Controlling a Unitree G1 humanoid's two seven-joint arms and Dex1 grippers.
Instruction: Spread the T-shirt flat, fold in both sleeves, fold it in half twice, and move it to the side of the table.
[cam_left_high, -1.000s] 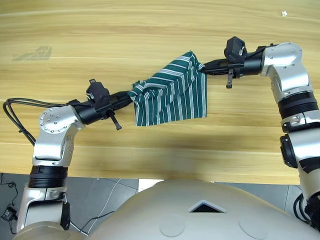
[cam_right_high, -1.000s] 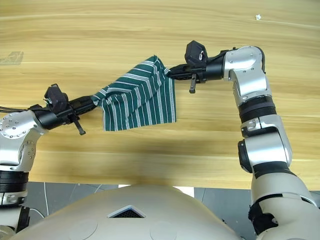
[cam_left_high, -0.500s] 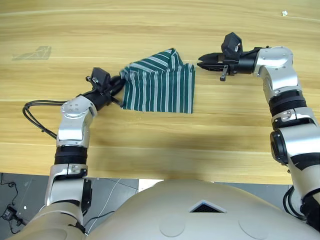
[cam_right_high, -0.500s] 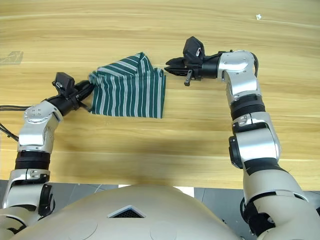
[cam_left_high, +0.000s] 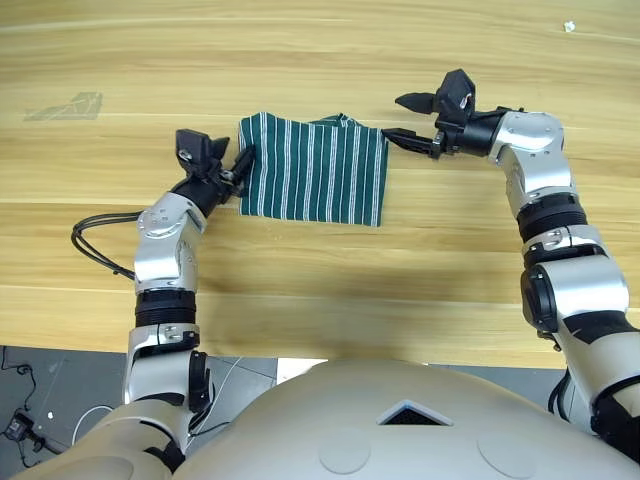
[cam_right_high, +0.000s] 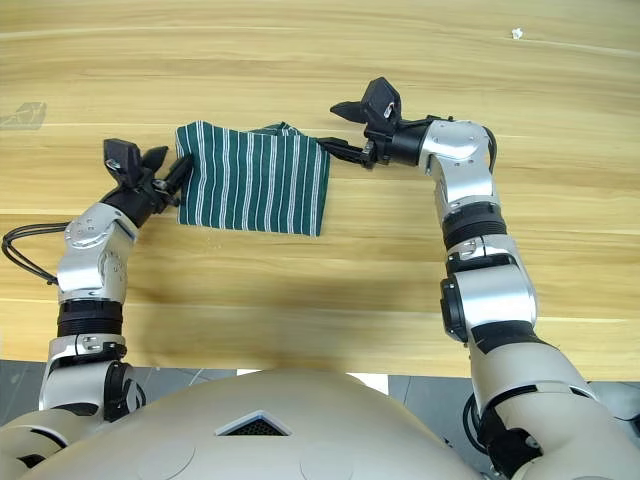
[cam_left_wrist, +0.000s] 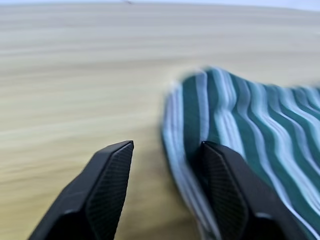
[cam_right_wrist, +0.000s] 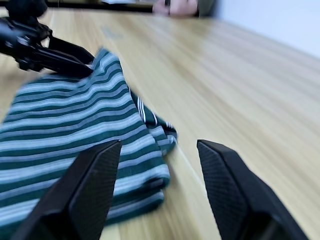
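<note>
**Item 1. Light wooden plank tabletop** (cam_left_high: 320, 60). It carries everything listed below.

**Item 2. Dark green T-shirt with thin white stripes** (cam_left_high: 315, 182). It lies flat as a compact rectangle of several layers near the middle of the tabletop, well in from the near edge. One far corner is slightly rumpled. Judged status: the folding looks complete and the transfer to the side of the tabletop has not yet been done.

**Item 3. Right gripper** (cam_left_high: 405, 118). The black two-finger unit has its fingers spread wide and holds nothing. It sits just beside the shirt's far right corner, with the lower finger close to the hem.

**Item 4. Left gripper** (cam_right_high: 172, 163). The matching unit is also spread and pinches nothing. It is at the shirt's left edge, with one finger against the cloth and the other over bare wood.

**Item 5. Grey printed mark** (cam_left_high: 65, 106). It sits towards the left side of the tabletop, apart from the shirt.

**Item 6. Small white scrap** (cam_left_high: 568, 27). It lies far off towards the right, well apart from the shirt.

**Handling note (judgement).** The next move calls for closing on all layers of one edge together. The bundle can then be slid or lifted sideways without the layers fanning open.
</note>
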